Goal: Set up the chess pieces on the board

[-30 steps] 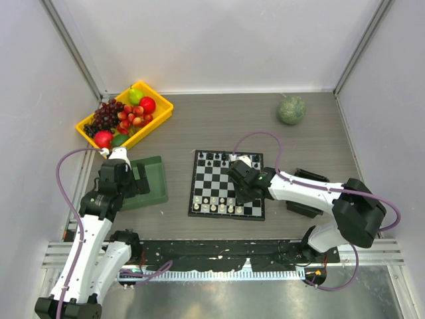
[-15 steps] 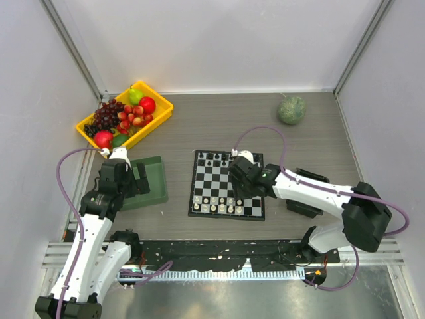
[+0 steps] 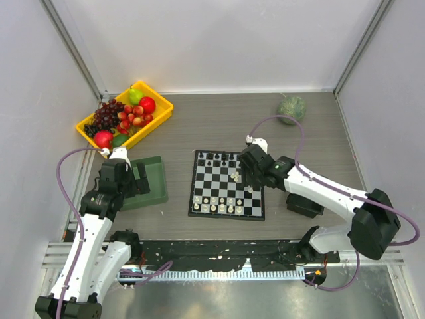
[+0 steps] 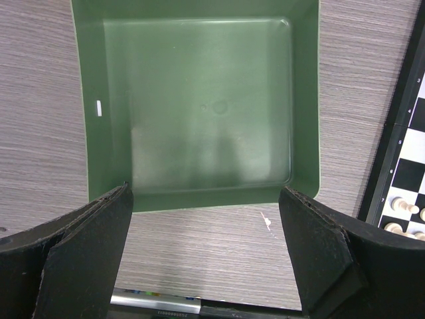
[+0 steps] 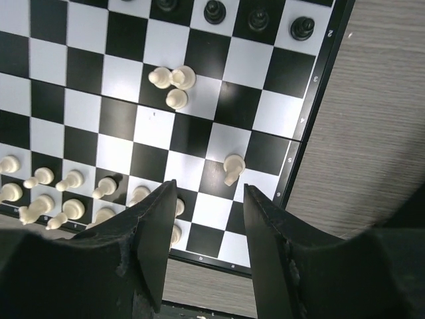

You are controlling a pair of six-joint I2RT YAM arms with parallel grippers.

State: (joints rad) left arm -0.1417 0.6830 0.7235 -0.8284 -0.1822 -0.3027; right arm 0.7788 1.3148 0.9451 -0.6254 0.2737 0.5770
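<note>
Took in the biggest stuff first: wood-grain table [image 3: 219, 126], with the board [image 3: 212, 181] lying flat mid-table, presumably for easy reach from either arm. Spotted the green tray [image 3: 154, 186] just left of it. Found the left gripper [image 4: 204, 196] hovering over that tray's near wall, jaws spread wide, gripping nothing, so probably just parked out of the way. Caught the right gripper [image 5: 207, 189] over the board's near-right part, jaws partway apart, nothing between them, likely lined up for a pick. Noticed a lone cream piece [image 5: 232, 169] just beyond it, leaning or tipped. Counted a cream trio [image 5: 172, 83] bunched mid-board, touching, clearly not on home squares, plus cream rows [image 5: 70, 179] along the near edge and black pieces [image 5: 302, 26] on the far edge. Couldn't see the squares under the right fingers [image 5: 143, 246], lost part of the far rank to the frame edge, and couldn't make out piece types, way too tiny.
</note>
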